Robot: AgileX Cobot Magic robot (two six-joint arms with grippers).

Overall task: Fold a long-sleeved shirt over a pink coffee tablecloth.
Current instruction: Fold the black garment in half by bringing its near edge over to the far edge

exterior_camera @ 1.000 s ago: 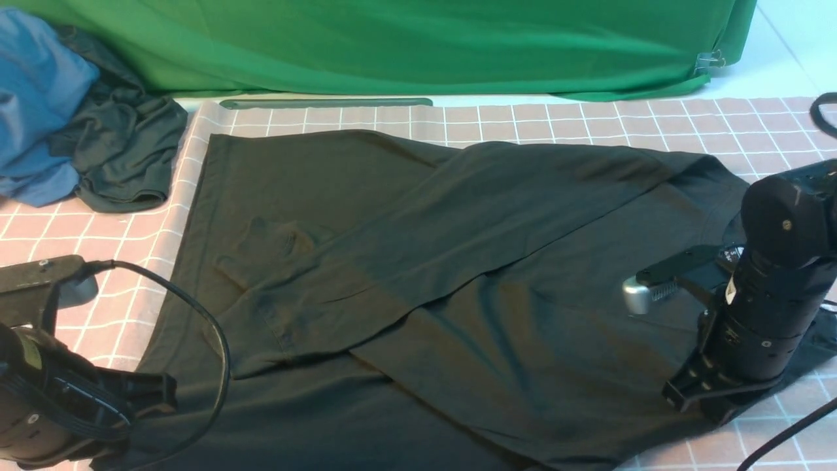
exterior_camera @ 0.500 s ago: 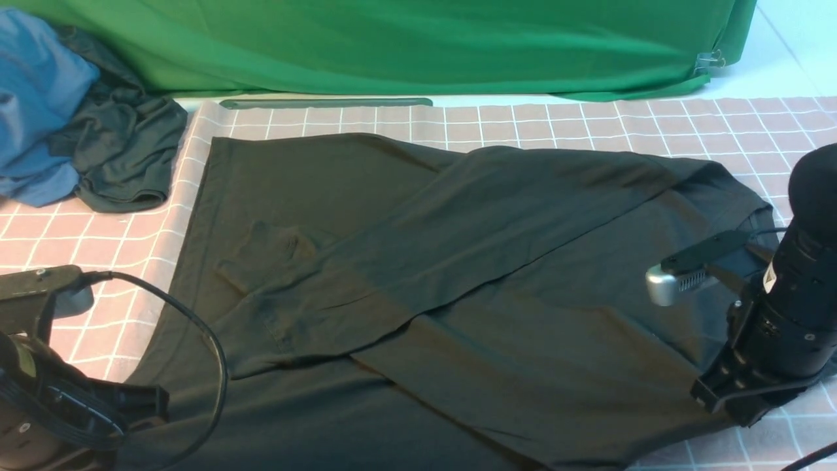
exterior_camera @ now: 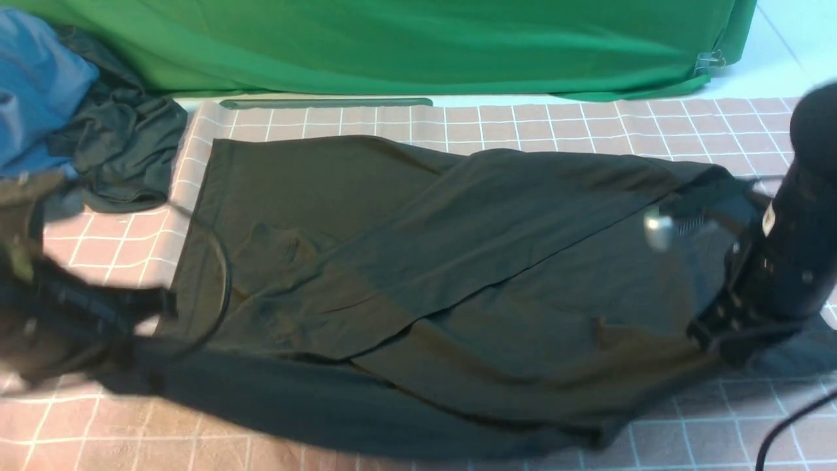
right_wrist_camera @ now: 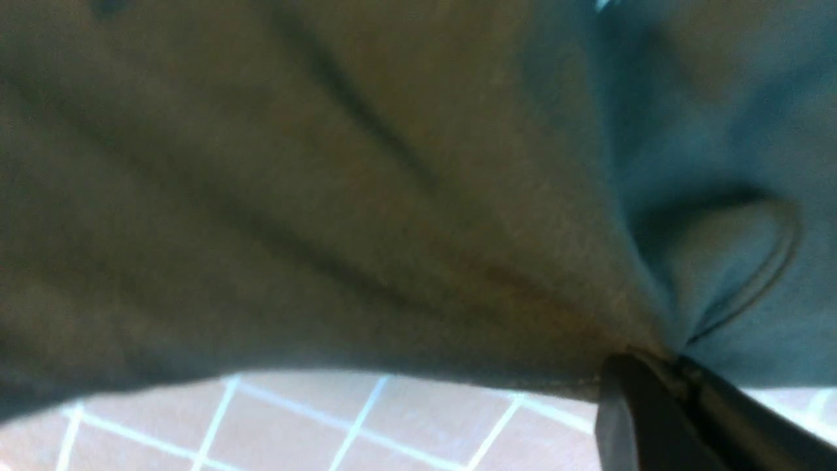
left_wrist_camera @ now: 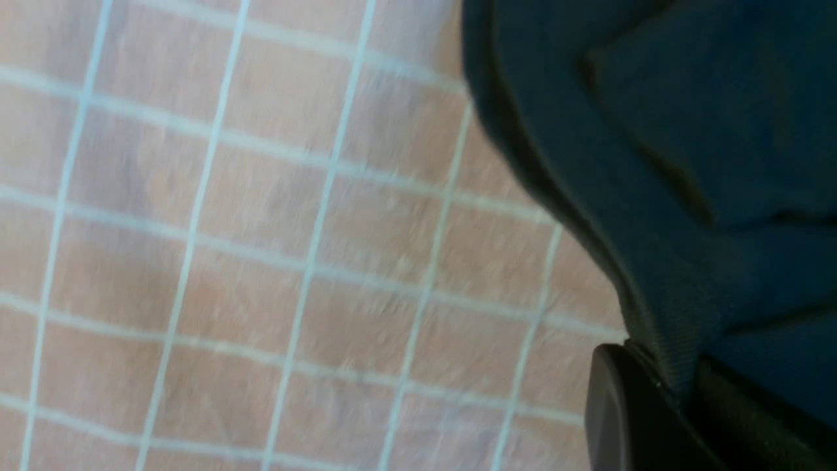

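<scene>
Across the tablecloth [exterior_camera: 556,124] the shirt [exterior_camera: 418,261] lies long axis left to right, its near edge clamped at the hem end by the left end effector [left_wrist_camera: 680,399] and at the opposite end by the right end effector [right_wrist_camera: 660,369], its far edge straight ahead.

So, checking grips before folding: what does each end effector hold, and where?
Both pinch the shirt: left end effector on the hem's near corner, right end effector on bunched fabric at the near right edge.
</scene>
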